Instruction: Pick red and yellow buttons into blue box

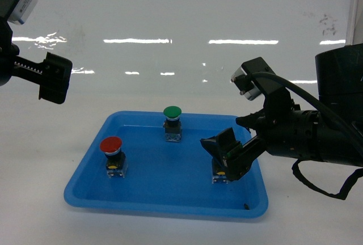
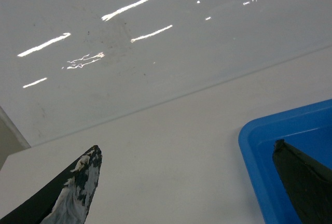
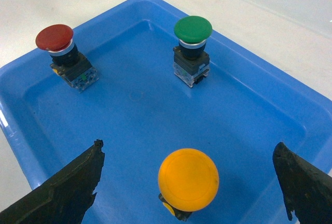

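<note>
A: Where is the right gripper point(image 1: 227, 155)?

B: It is above the blue tray point(image 1: 91, 165), at its right side. Its fingers point(image 3: 67, 187) are spread wide apart.

A: Is it holding something?

B: No. The yellow button point(image 3: 188, 179) stands between the two fingers, and both sit well off from it in the wrist view. In the head view the gripper covers most of that button.

A: Where is the red button point(image 1: 112, 153)?

B: It stands in the tray too, far off to the left of the right gripper. It sits upright on its dark base, and nothing touches it.

A: And the green one point(image 1: 172, 121)?

B: That one stands at the back of the tray, past the right gripper and a bit to its left.

A: What about the left gripper point(image 2: 192, 182)?

B: It hangs up high, off to the left of the tray, over the white table point(image 2: 166, 146). Its fingers are far apart with nothing between them. One tray corner shows just under its right finger.

A: Can you see the blue box?

B: No, no view shows it.
</note>
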`<state>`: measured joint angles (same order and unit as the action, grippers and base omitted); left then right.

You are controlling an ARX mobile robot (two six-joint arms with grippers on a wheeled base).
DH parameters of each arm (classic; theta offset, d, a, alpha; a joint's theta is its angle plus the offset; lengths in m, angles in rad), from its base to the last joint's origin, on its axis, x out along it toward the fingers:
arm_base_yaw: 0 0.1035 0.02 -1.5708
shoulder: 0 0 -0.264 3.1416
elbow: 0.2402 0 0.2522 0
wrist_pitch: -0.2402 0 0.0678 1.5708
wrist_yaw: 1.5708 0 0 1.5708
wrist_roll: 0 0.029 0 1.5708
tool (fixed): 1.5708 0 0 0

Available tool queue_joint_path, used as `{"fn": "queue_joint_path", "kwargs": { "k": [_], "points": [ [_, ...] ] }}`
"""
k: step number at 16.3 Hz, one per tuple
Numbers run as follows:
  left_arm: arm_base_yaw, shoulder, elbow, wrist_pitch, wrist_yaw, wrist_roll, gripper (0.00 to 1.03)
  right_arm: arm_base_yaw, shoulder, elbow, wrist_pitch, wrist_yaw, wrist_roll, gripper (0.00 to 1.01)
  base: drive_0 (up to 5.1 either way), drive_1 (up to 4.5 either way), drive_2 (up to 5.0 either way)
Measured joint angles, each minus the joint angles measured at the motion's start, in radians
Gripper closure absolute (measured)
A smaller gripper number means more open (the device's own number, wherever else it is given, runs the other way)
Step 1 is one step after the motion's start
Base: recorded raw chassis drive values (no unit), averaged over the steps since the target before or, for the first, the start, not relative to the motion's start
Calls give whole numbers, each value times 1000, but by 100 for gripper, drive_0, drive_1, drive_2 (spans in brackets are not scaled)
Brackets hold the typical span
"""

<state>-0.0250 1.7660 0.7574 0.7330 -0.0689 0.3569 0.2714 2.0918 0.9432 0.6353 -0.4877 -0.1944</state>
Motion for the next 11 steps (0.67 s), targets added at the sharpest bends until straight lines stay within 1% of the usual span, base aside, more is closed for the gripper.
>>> {"fn": "queue_joint_path", "kwargs": {
  "k": [3,4,5,6,10,11],
  "points": [
    [0,0,0,0,0,0,5,-4,0,0,0,0,3,3,0,0,0],
    [0,0,0,0,1,0,5,-4,0,0,-11,-10,11,3,0,0,0],
    [0,0,0,0,0,0,5,-5,2,0,3,-22,15,3,0,0,0],
    [0,0,0,0,0,0,5,-2,23,0,20,-23,15,3,0,0,0],
    [0,0,0,0,1,0,5,10,82,-2,69,10,-19,3,0,0,0],
    [0,0,0,0,0,0,5,10,94,-4,70,10,-30,3,0,0,0]
  ]
}}
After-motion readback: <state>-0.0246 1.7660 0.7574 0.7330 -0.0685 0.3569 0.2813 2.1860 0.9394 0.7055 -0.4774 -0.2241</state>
